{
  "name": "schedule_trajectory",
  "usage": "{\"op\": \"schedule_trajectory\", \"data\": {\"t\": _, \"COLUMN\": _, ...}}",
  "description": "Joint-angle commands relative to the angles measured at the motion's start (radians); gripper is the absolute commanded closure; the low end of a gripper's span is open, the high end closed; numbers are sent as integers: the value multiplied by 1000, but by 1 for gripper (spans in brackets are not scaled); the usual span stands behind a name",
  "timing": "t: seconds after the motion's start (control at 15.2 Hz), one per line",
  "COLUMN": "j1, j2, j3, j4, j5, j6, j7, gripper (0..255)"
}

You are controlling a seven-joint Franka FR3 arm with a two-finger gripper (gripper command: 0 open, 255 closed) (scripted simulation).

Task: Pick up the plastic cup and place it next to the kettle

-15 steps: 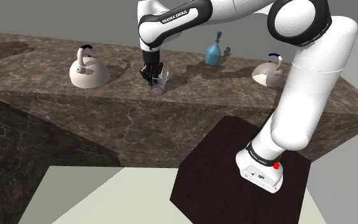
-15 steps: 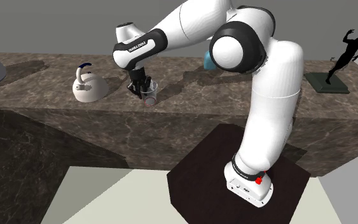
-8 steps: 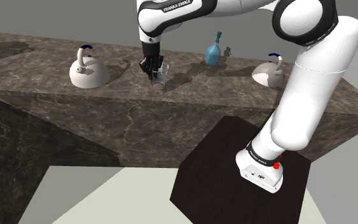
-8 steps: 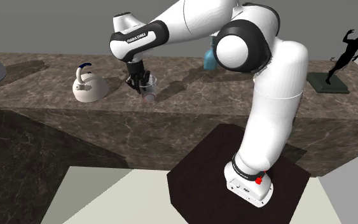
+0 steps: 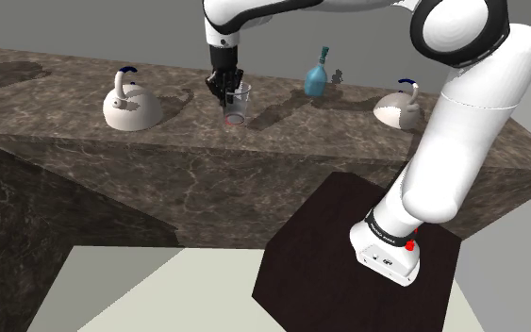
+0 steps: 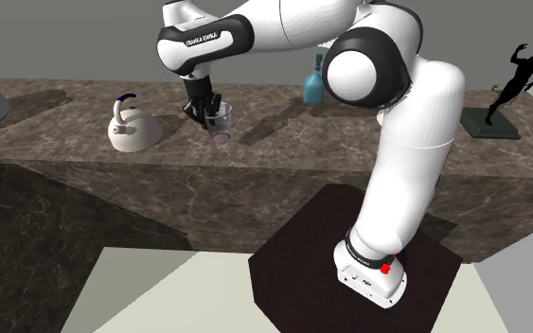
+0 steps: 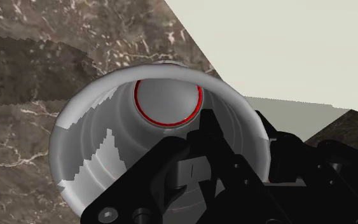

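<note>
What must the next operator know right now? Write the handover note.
The gripper: fingers shut on the rim of the clear cup with a red-ringed base.
Cup: risen a little off the dark marbled counter since a second ago. It is between the white kettle at the shoulder view's left and the white kettle at its right.
Done: grasp and lift-off.
Left: carry the cup to a kettle, set it upright beside it, release.

upright clear cup with red-ringed base, next to a white kettle, on the shoulder view's right
</note>
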Motion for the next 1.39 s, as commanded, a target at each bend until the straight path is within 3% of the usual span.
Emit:
{"op": "schedule_trajectory", "data": {"t": 0.0, "j1": 0, "j2": -7, "j3": 0, "j4": 17, "j5": 0, "j6": -24, "j7": 1, "gripper": 255}}
{"op": "schedule_trajectory", "data": {"t": 1.32, "j1": 1, "j2": -9, "j3": 1, "j4": 284, "j5": 0, "j6": -293, "j7": 11, "gripper": 255}}
